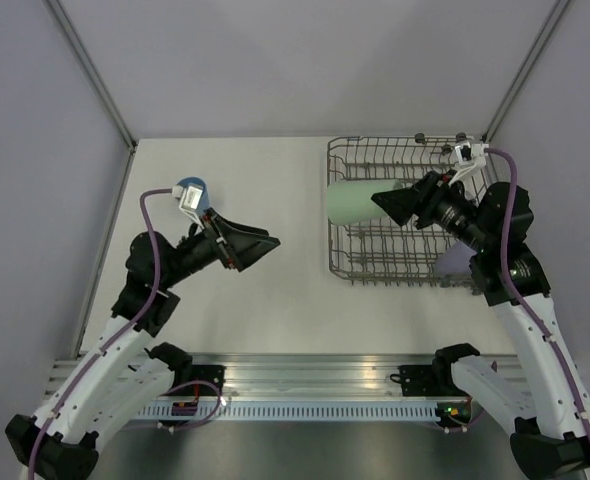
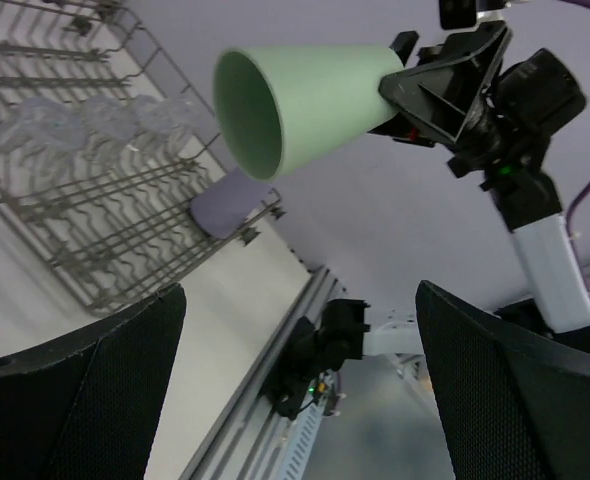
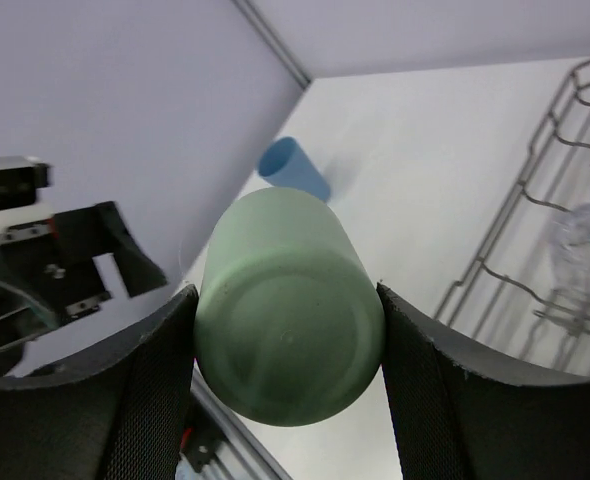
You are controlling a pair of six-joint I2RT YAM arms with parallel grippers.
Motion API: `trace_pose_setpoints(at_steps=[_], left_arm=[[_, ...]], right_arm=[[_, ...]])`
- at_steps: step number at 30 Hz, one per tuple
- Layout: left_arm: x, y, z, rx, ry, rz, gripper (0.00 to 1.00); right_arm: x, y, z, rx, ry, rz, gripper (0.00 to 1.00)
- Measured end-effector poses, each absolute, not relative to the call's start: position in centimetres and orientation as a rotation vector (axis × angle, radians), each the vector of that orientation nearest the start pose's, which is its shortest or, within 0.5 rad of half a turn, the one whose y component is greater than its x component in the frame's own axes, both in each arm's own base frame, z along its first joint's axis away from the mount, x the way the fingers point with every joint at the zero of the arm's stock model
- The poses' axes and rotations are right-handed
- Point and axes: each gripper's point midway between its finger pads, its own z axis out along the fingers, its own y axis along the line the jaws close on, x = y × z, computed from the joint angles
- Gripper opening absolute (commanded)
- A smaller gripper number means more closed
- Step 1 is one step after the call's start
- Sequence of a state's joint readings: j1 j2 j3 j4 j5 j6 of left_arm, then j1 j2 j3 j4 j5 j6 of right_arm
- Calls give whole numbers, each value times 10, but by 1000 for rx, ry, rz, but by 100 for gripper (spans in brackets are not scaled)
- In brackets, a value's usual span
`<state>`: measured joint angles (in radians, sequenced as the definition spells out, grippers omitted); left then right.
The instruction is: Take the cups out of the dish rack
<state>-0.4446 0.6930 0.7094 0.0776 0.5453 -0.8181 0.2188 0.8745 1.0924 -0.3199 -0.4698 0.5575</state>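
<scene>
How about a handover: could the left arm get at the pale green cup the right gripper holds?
Probably yes. The left gripper is open and faces the pale green cup, whose mouth points toward it; nothing visible stands between them.

No text, label, brand, number or sign can be read in any of the views. The white camera block (image 1: 188, 196) on the left wrist has a dark face with marks too small to make out. A small coloured patch (image 1: 182, 407) on the left arm's base is blurred. The pale green cup (image 3: 290, 310) shows a plain base.
</scene>
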Motion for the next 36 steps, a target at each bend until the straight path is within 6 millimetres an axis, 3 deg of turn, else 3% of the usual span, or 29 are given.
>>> trace_pose_setpoints(at_steps=[11, 19, 23, 24, 29, 30, 32, 35, 36], left_arm=[[178, -281, 377, 241, 1458, -1710, 98], [173, -305, 407, 269, 1362, -1782, 82], [168, -308, 422, 281, 1308, -1799, 63], [167, -308, 424, 283, 1297, -1802, 53], [168, -319, 421, 293, 1306, -1816, 38], [169, -322, 419, 294, 1315, -1819, 23], [169, -327, 414, 300, 1335, -1822, 7], [168, -329, 416, 310, 1333, -1828, 2], [166, -329, 418, 315, 1331, -1828, 2]], right_arm=[[222, 187, 429, -191, 1513, 1295, 44], [210, 194, 427, -241, 1509, 1373, 43], [208, 194, 423, -256, 1516, 1373, 43], [208, 195, 421, -259, 1519, 1376, 43], [206, 197, 412, -272, 1535, 1396, 43], [206, 197, 411, -274, 1538, 1398, 43], [204, 198, 411, -282, 1538, 1403, 43], [203, 198, 411, -289, 1539, 1410, 45], [202, 198, 412, -290, 1536, 1409, 58]])
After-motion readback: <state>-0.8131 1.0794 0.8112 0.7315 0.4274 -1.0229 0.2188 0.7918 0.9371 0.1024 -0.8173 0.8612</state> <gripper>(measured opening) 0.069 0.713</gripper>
